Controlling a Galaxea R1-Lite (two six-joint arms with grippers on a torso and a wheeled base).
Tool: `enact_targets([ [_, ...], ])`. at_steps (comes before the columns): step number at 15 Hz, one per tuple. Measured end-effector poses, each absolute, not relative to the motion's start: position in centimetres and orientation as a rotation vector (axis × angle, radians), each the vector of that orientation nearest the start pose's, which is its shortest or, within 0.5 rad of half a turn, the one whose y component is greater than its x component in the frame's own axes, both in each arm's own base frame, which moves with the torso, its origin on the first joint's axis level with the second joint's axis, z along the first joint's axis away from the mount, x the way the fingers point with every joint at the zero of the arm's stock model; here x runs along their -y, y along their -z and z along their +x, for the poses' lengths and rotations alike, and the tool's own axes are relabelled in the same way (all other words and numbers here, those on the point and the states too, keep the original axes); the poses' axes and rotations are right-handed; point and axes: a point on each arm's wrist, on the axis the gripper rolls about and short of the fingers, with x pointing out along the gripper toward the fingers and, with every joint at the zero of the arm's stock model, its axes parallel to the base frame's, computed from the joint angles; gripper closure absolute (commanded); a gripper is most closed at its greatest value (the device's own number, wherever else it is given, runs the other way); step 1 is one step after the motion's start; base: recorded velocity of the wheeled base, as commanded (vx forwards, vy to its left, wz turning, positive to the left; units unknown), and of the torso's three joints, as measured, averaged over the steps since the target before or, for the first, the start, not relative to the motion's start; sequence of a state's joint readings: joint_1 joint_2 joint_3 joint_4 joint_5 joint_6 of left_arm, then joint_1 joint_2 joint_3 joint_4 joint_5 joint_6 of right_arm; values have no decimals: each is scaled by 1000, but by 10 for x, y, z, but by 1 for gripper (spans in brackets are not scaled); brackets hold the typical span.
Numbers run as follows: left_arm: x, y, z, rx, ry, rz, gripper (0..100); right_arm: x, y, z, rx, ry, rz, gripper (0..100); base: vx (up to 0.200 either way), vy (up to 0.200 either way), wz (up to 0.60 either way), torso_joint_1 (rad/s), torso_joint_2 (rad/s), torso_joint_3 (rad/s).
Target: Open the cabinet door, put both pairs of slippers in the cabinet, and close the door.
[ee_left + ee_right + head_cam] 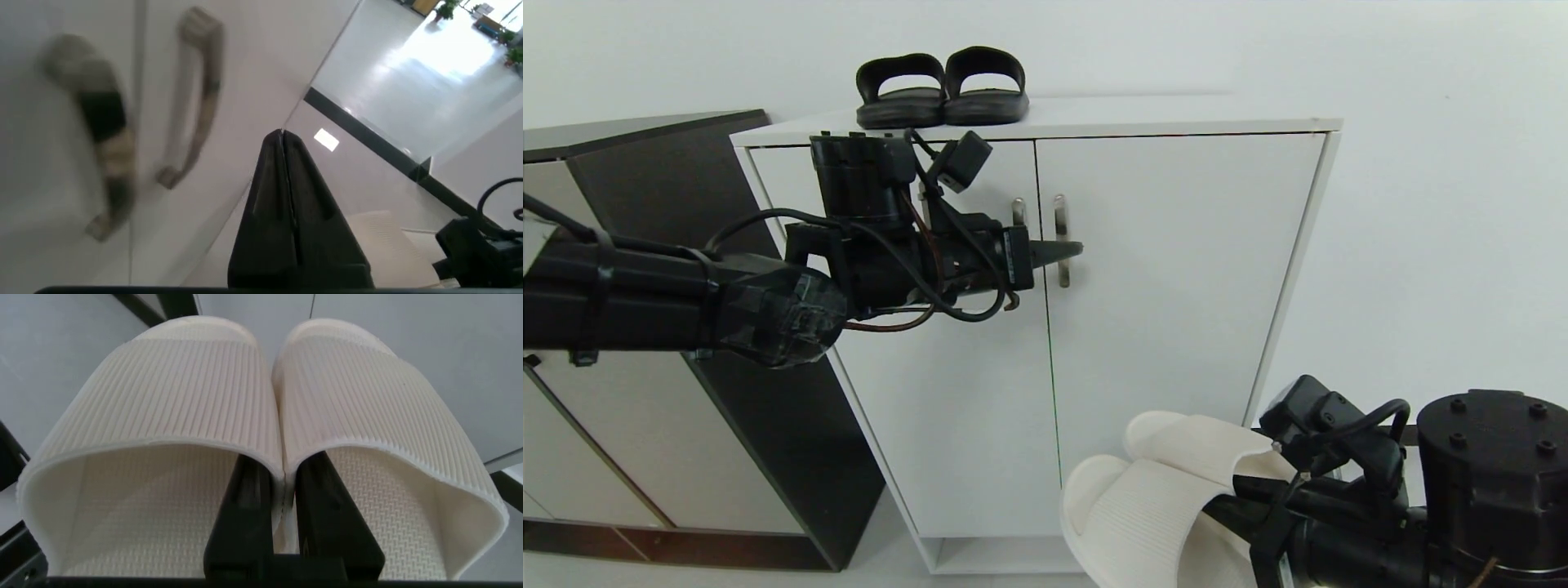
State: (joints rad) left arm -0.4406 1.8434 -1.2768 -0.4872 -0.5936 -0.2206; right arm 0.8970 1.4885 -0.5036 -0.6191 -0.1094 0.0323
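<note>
White cabinet (1176, 327): smooth flat panels; both doors are seen shut, with slim curved metal handles (1060, 214) at the centre seam.
Left pincer (1062, 250): fingers are pressed together into a dark wedge and nothing is held. The tip is level with the handles, just beside one; contact cannot be told.
Right pincer (284, 469): one finger is set inside each white slipper, and the two inner walls are pinched between them.
White slippers (1152, 498): ribbed straps, pebbled footbeds, rounded toes. They are held in the air with toes ahead of the right pincer, low before the cabinet.
Black slippers (942, 88): matte, moulded; laid side by side on the cabinet top, above and beyond the left pincer.
Progress: judged early. One pair is in hand, no door is opened, nothing is stowed.
Left to do: opening, stowing both pairs, closing.
</note>
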Motion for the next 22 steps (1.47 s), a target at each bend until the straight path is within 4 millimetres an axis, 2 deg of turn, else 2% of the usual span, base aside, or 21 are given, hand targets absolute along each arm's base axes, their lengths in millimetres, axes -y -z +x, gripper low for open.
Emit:
enact_targets([
  [4, 160, -255, 321, -218, 1009, -210, 100, -177, -159, 145, -339, -773, -151, 100, 0, 0, 0, 0, 0, 0],
  [5, 157, -256, 320, -225, 1009, -211, 0, -177, -159, 145, -339, -772, -152, 100, 0, 0, 0, 0, 0, 0],
  [8, 149, -261, 318, -219, 1040, -213, 0, -177, -159, 145, -340, -771, -153, 100, 0, 0, 0, 0, 0, 0],
  [15, 146, -268, 324, -186, 1034, -211, 0, -177, -159, 145, -339, -771, -152, 100, 0, 0, 0, 0, 0, 0],
  [22, 153, -259, 339, -200, 1033, -213, 0, -177, -158, 145, -341, -772, -153, 100, 0, 0, 0, 0, 0, 0],
])
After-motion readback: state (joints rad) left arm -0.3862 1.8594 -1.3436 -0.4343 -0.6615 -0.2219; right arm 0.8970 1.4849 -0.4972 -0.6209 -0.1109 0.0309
